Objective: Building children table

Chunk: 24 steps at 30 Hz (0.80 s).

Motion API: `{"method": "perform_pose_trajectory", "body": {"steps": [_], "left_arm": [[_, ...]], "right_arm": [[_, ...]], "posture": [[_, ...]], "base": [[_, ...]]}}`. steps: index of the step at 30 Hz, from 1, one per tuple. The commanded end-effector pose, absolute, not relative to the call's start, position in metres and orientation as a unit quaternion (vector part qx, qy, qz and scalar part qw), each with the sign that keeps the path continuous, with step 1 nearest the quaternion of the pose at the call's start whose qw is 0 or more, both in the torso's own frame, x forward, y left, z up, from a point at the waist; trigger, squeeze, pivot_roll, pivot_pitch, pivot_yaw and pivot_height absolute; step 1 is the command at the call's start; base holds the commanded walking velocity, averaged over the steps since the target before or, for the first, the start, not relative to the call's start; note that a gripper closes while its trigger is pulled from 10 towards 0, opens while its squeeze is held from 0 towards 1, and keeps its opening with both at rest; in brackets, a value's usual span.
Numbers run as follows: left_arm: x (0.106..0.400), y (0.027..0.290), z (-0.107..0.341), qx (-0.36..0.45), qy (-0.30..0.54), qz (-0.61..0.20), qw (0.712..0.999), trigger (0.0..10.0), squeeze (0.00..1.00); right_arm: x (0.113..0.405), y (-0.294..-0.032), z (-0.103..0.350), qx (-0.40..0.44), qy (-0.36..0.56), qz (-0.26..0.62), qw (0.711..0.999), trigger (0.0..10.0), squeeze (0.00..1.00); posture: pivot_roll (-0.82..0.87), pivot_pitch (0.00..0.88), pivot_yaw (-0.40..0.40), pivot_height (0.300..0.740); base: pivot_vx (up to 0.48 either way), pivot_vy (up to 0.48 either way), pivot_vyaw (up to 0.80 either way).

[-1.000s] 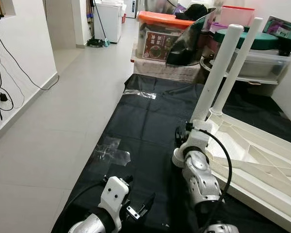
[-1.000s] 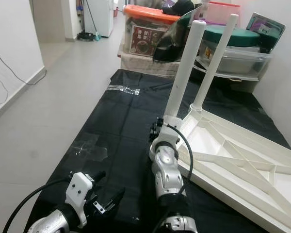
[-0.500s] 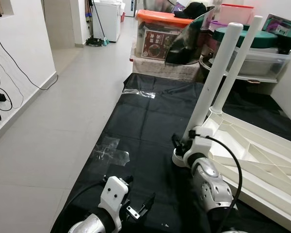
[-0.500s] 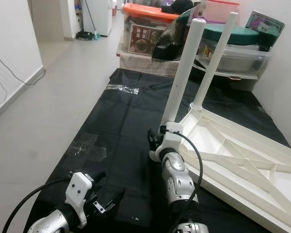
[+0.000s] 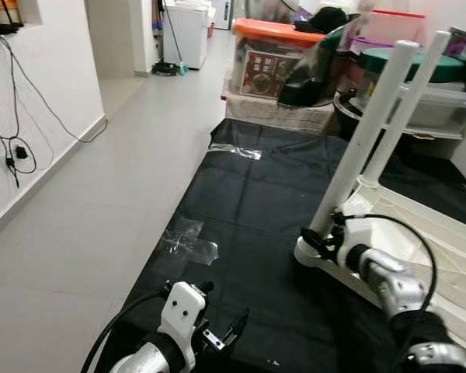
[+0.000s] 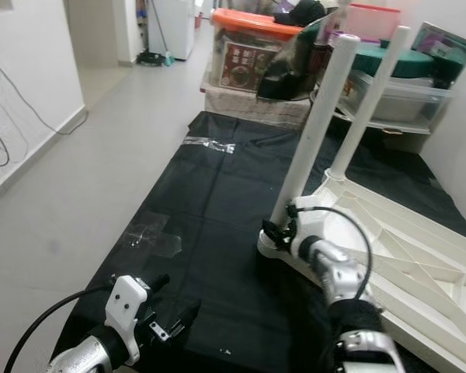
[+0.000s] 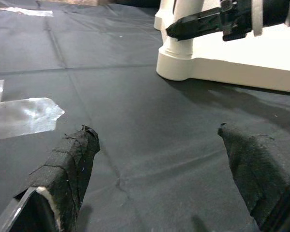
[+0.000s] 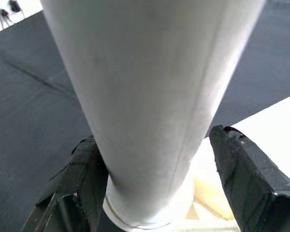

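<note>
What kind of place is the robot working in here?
Probably a home hallway used for storage: a pale tiled floor beside a white wall, stacked plastic storage boxes at the far end, and a black sheet taped down under the upturned white table.

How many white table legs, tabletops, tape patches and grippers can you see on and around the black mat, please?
White table legs: 2
Upturned white tabletop: 1
Clear tape patches on the black mat: 2
Grippers, left gripper and right gripper: 2
Total: 7

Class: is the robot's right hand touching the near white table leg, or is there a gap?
Cannot tell. In the right wrist view the right hand straddles the white table leg; one finger meets or overlaps its edge in the picture, which doesn't settle whether they're in contact, and the other stands apart.
</note>
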<state>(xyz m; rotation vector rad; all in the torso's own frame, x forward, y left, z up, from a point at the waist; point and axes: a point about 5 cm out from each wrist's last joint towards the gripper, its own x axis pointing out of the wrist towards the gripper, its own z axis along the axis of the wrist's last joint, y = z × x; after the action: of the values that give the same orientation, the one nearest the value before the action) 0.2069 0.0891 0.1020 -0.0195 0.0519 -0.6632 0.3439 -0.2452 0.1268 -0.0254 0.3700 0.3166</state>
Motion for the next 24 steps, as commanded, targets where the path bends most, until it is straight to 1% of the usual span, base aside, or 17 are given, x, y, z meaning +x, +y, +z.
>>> {"method": "perform_pose_trajectory", "body": {"steps": [1,3,5,6,7,8,9,14,15,17,20,24], "left_arm": [[0.206,0.086,0.102,-0.017,0.029,-0.329,0.944,10.0,0.00],[0.206,0.086,0.102,-0.018,0.029,-0.329,0.944,10.0,0.00],[0.206,0.086,0.102,-0.018,0.030,-0.330,0.943,10.0,0.00],[0.206,0.086,0.102,-0.018,0.030,-0.330,0.943,10.0,0.00],[0.206,0.085,0.102,-0.018,0.029,-0.329,0.944,10.0,0.00],[0.206,0.085,0.102,-0.018,0.029,-0.329,0.944,10.0,0.00],[0.206,0.085,0.102,-0.017,0.029,-0.329,0.944,10.0,0.00],[0.207,0.083,0.102,-0.018,0.027,-0.329,0.944,10.0,0.00],[0.207,0.082,0.102,-0.019,0.027,-0.328,0.944,10.0,0.00],[0.206,0.083,0.102,-0.019,0.029,-0.338,0.941,10.0,0.00],[0.205,0.083,0.101,-0.020,0.030,-0.339,0.940,10.0,0.00],[0.204,0.084,0.100,-0.020,0.033,-0.339,0.940,10.0,0.00]], "right_arm": [[0.340,-0.261,0.128,0.006,0.197,0.151,0.969,10.0,0.00],[0.340,-0.262,0.129,0.014,0.198,0.162,0.967,10.0,0.00],[0.336,-0.260,0.130,0.012,0.201,0.209,0.957,10.0,0.00],[0.336,-0.260,0.130,0.012,0.201,0.209,0.957,10.0,0.00],[0.333,-0.260,0.128,-0.010,0.214,0.233,0.949,10.0,0.00],[0.333,-0.260,0.128,-0.010,0.214,0.233,0.949,10.0,0.00],[0.331,-0.261,0.126,-0.026,0.223,0.249,0.942,10.0,0.00],[0.330,-0.266,0.128,-0.061,0.240,0.267,0.931,10.0,0.00],[0.331,-0.270,0.131,-0.073,0.245,0.270,0.928,10.0,0.00],[0.334,-0.281,0.147,-0.093,0.247,0.277,0.924,10.0,0.00],[0.333,-0.282,0.150,-0.093,0.246,0.285,0.922,10.0,0.00],[0.330,-0.284,0.154,-0.102,0.253,0.320,0.907,10.0,0.00]], "posture": [[0.21,0.000,-0.123,0.740],[0.21,0.000,-0.123,0.740],[0.21,0.000,-0.123,0.740],[0.21,0.000,-0.123,0.740],[0.21,0.000,-0.126,0.740],[0.21,0.000,-0.126,0.740],[0.20,0.000,-0.127,0.740],[0.16,0.000,-0.127,0.740],[0.16,0.000,-0.127,0.740],[0.15,0.000,-0.098,0.740],[0.15,0.000,-0.098,0.740],[0.15,0.000,-0.094,0.740]], "base": [[0.000,0.000,0.00],[0.000,0.000,0.00],[0.000,0.000,0.00],[0.000,0.000,0.00],[0.000,0.000,0.00],[0.000,0.000,0.00],[0.000,0.000,0.00],[0.000,0.000,0.00],[0.000,0.000,0.00],[0.000,0.000,0.00],[0.000,0.000,0.00],[0.000,0.000,0.00]]}}
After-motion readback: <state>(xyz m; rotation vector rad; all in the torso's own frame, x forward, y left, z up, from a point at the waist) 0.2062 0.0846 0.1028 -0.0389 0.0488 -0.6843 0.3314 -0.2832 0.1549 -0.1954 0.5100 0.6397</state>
